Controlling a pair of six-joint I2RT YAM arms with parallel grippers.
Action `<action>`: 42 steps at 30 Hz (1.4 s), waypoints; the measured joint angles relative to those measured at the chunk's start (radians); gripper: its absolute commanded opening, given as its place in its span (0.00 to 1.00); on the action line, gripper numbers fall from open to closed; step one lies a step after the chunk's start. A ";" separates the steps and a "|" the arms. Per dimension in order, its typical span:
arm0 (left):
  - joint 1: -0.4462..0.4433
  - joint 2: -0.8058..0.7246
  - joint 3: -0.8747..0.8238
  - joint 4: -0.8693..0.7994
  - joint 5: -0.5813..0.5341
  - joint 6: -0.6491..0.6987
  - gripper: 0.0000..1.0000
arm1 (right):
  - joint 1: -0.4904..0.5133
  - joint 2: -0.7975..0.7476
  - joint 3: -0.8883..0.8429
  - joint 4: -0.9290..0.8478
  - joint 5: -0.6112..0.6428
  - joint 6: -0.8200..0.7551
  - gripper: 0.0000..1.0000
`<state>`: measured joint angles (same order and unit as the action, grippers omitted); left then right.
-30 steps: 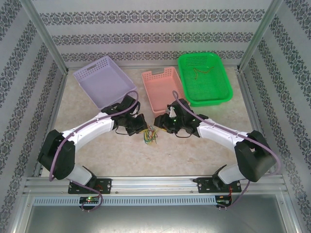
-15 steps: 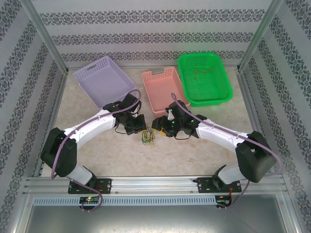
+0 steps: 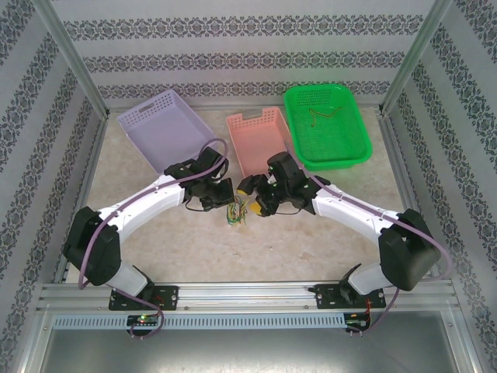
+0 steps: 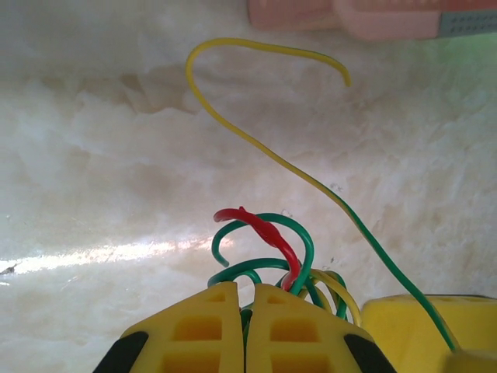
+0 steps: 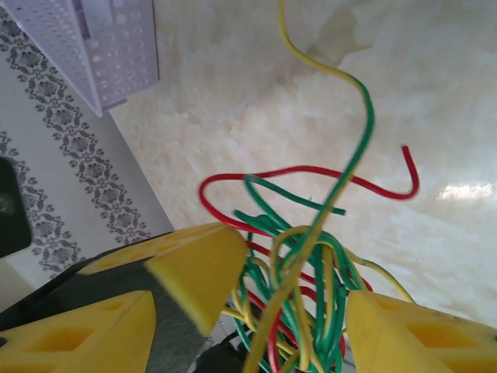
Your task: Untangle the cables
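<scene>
The cables (image 3: 235, 214) hang as a small knot of green, yellow and red strands from the left gripper, above the table (image 3: 311, 241), about mid-table and a little left of centre, between the two gripper tips. The left gripper (image 4: 245, 326) has its yellow fingers pressed together on the knot: green and red loops bulge out just ahead of them, and one yellow-to-green strand runs off to the far side and ends in a hook near the pink basket (image 4: 349, 15). From above, the left gripper (image 3: 225, 199) sits at the knot's far left edge. The right gripper (image 5: 272, 326) stands wide, its yellow fingers (image 5: 411, 334) well apart with the strands bunched in the gap; a red strand loops out toward the far side and a yellow-green one rises past it. Whether those fingers touch the strands I cannot tell. In the top view the right gripper (image 3: 248, 197) is just right of the knot, close to the left one. Beyond the arms are three baskets: the lilac basket (image 3: 163, 128) far left, the pink one (image 3: 260, 140) in the middle, and the green basket (image 3: 349, 144) far right, touching the pink one. A few other wires (image 3: 322, 115) lie in the green basket.
</scene>
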<state>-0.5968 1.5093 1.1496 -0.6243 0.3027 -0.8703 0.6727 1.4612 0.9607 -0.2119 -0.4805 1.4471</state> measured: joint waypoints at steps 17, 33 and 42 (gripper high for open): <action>-0.008 -0.086 -0.002 0.034 -0.080 -0.016 0.00 | 0.072 0.077 -0.007 0.048 0.081 0.168 0.00; -0.024 -0.552 -0.433 0.416 -0.134 -0.546 0.00 | 0.078 -0.204 -0.199 0.343 0.330 0.096 0.00; -0.023 -0.599 -0.519 0.505 -0.147 -0.806 0.63 | -0.004 -0.162 -0.154 0.360 0.374 -0.144 0.00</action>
<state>-0.6197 0.9108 0.6308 -0.1188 0.1558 -1.6764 0.6685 1.2995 0.8070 0.1486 -0.1066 1.3029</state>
